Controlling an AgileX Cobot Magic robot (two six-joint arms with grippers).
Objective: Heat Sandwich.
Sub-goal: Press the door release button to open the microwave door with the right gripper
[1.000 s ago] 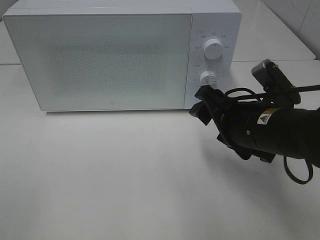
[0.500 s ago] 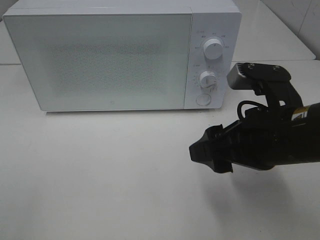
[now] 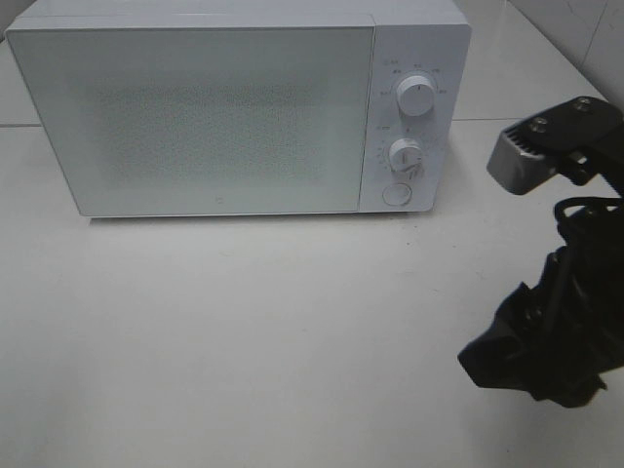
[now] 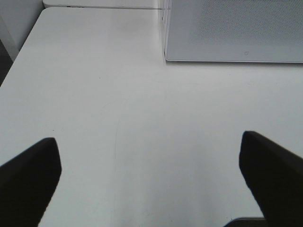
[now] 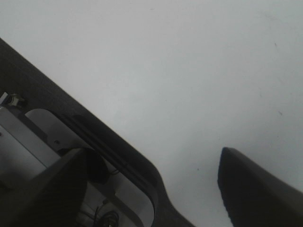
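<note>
- The right pincer has drawn back from the microwave and its lower dial, low over the counter.
- The microwave door is shut. The sandwich is out of sight, probably heating inside, with only retrieval left.
- The right pincer and the left pincer both gape wide, holding nothing.

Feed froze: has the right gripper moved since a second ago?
Yes. The right gripper drew back from the lower dial of the microwave, toward the view's lower right.

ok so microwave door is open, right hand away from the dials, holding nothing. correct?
No: the microwave door is shut, flush with the front, as the exterior high view shows. The rest holds: the right hand is away from the dials, open and holding nothing.
</note>
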